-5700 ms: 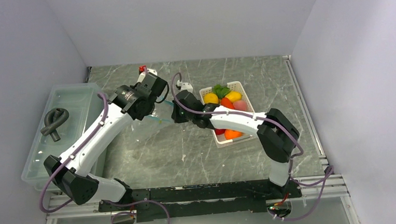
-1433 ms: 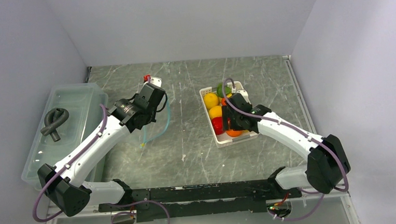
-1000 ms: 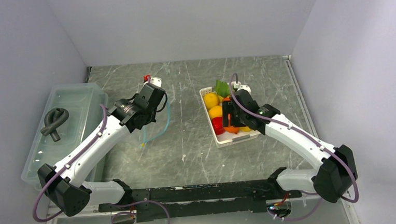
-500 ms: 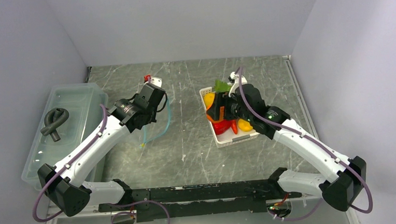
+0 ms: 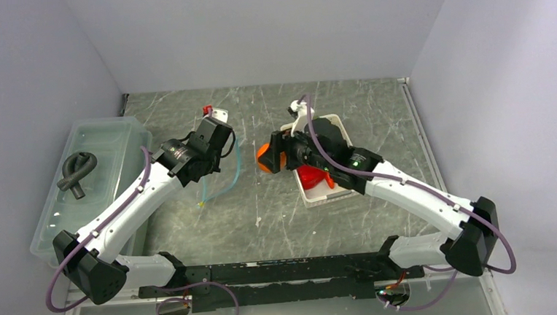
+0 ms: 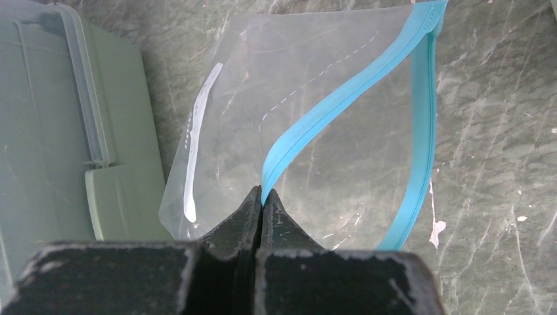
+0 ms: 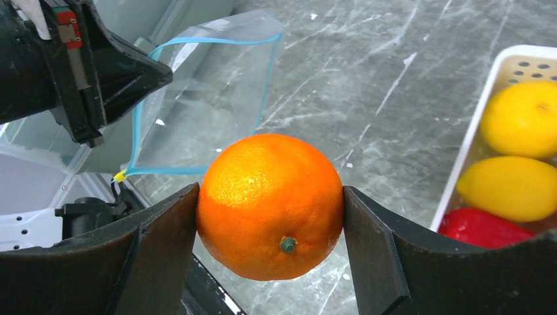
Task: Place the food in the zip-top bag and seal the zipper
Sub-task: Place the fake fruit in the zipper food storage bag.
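My right hand [image 7: 269, 220] grips the orange [image 7: 266, 190]; the bag [image 7: 203, 105] gapes open to its left, my left hand [image 6: 261, 198] pinching the zipper [image 6: 328, 111].

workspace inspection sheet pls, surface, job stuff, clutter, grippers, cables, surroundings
surface: grey marbled table, scuffed
job's things: clear zip-top bag, mouth open along its zipper; yellow fruits and red pepper in white basket
clutter: translucent bin with black hose
grippers: left gripper shut on the zipper; right gripper holds an orange fruit beside the basket
cables: purple cables along both arms
surroundings: plain walls on three sides
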